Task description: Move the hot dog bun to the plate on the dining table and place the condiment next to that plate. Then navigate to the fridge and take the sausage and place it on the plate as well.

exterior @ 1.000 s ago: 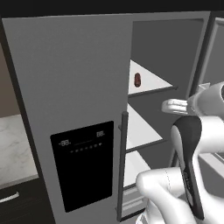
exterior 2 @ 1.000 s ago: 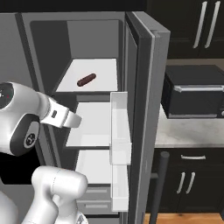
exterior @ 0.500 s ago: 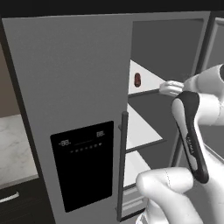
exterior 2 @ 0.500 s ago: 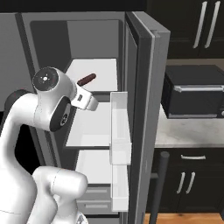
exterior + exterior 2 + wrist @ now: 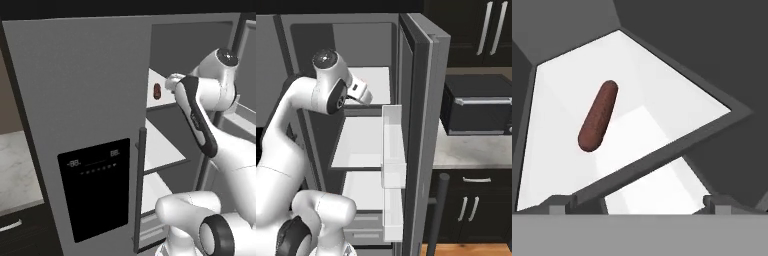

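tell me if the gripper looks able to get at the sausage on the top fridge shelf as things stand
Probably yes. The fridge door stands open, and the sausage lies alone on the white upper shelf with nothing between it and the gripper. The jaws are open and aimed at it from the shelf's front edge.
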